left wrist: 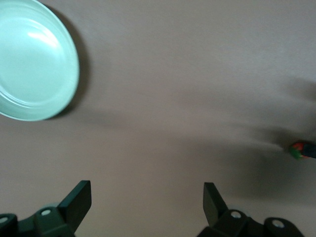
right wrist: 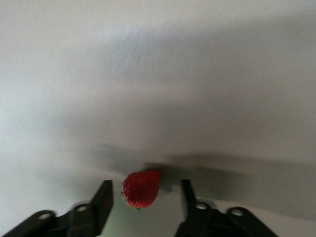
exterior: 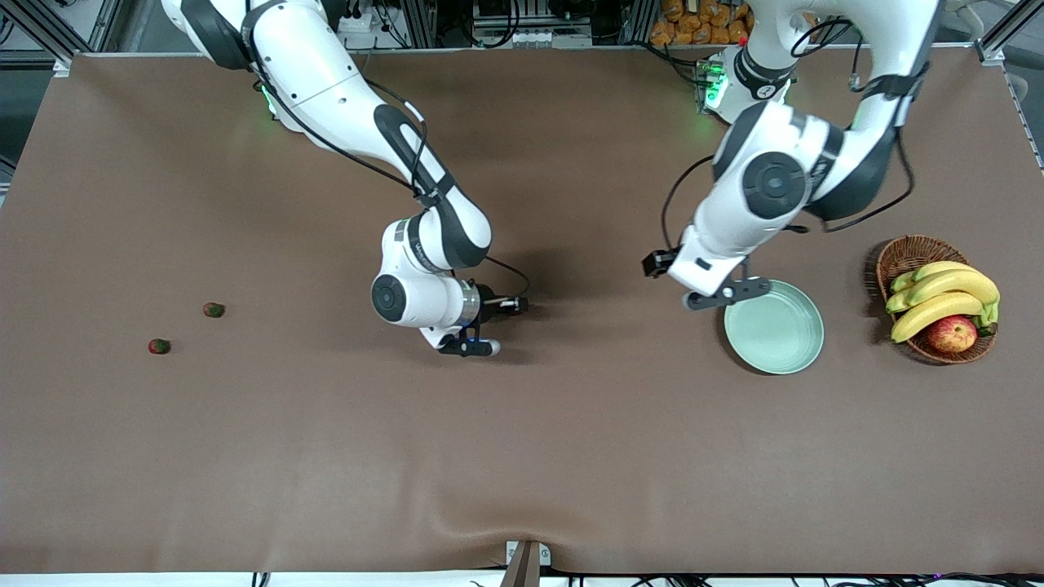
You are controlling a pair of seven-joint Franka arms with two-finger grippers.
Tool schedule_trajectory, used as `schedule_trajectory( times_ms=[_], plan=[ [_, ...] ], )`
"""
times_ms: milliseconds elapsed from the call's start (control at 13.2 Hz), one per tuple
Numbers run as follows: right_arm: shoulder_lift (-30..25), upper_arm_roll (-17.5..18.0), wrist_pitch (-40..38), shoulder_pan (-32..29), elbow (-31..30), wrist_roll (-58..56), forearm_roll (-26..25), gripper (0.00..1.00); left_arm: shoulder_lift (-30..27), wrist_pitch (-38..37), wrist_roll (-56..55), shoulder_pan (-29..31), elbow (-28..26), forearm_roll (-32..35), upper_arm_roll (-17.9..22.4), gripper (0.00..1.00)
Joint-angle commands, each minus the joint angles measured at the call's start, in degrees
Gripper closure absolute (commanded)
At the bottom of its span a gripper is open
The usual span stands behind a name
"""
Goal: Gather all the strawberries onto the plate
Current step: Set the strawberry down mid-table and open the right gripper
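One strawberry (right wrist: 140, 188) lies on the brown cloth mid-table between the fingers of my right gripper (right wrist: 146, 196), which is open with a gap on each side of the berry. The same strawberry (left wrist: 297, 149) shows small in the left wrist view. In the front view my right gripper (exterior: 497, 327) hides it. Two more strawberries (exterior: 214, 310) (exterior: 159, 346) lie toward the right arm's end of the table. The mint-green plate (exterior: 773, 328) (left wrist: 29, 59) holds nothing. My left gripper (exterior: 727, 294) (left wrist: 146, 197) hangs open and empty high above the table.
A brown wicker basket (exterior: 913, 254) with bananas (exterior: 946, 293) and an apple (exterior: 953, 333) stands beside the plate at the left arm's end of the table. A brown cloth (exterior: 522, 440) covers the whole table.
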Motion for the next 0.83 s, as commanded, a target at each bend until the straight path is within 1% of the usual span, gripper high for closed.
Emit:
schedule_trajectory(
  times_ms=[0,152,227,303,379,455,606,682,758],
  plan=[
    [-3.2,-0.4,-6.8,-4.1,-0.2,-0.7,0.9,0.07,3.2,1.2,-4.1,-3.1,4.4,-1.0,0.1,0.0],
    [-6.3,-2.3,-14.6,-9.3,-0.4,-1.2,0.2,0.07,8.8,1.3,-8.2,-7.2,10.9,-0.8,0.2,0.0],
    [-7.2,-3.0,-18.6,-12.2,-0.4,-0.9,-0.7,0.04,12.1,1.3,-10.5,-9.2,14.3,-0.5,0.2,0.0],
    [-7.8,-5.1,-19.9,-14.2,-0.4,-1.2,-2.1,0.0,15.5,1.4,-11.7,-11.2,17.6,-0.1,0.5,0.0],
    [-9.1,-8.0,-20.0,-15.3,-0.9,-1.4,-4.9,0.0,18.4,1.8,-11.5,-12.8,20.5,1.3,0.8,0.0],
    [-10.1,-9.2,-20.6,-16.8,-1.0,-1.9,-10.1,0.0,21.3,3.2,-11.5,-14.1,22.6,4.8,0.8,0.0],
    [-11.8,-9.3,-21.6,-20.8,-0.9,-6.0,-25.6,0.0,25.8,8.0,-10.7,-16.3,25.0,11.5,0.7,0.0],
    [-11.8,-9.3,-21.6,-22.5,-1.0,-9.0,-32.0,0.0,27.8,11.2,-9.9,-17.5,25.7,13.0,0.7,0.0],
    [-11.7,-9.3,-21.7,-24.3,-1.1,-12.2,-35.7,0.0,29.3,13.8,-8.3,-19.1,26.0,13.7,0.8,0.0]
  ],
)
